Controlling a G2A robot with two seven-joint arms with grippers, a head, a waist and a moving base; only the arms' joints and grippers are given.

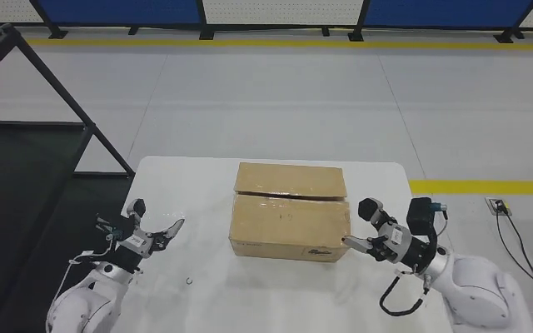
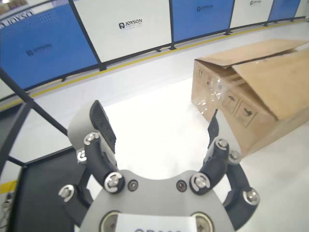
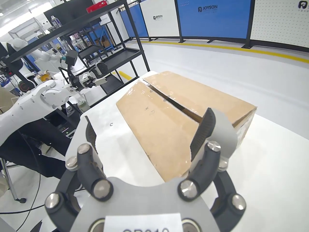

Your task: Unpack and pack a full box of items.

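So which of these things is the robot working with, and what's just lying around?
In use: brown cardboard box; open left gripper; open right gripper; white table.
Lying about: small ring-like bit on table; black metal shelf rack; blue-and-white fence panels.

Brown cardboard box with black printed symbols on the end facing the left gripper; white table. Grey gripper shells, black ribbed pads. Beyond the box from the right gripper: blue and white panels, yellow floor line.
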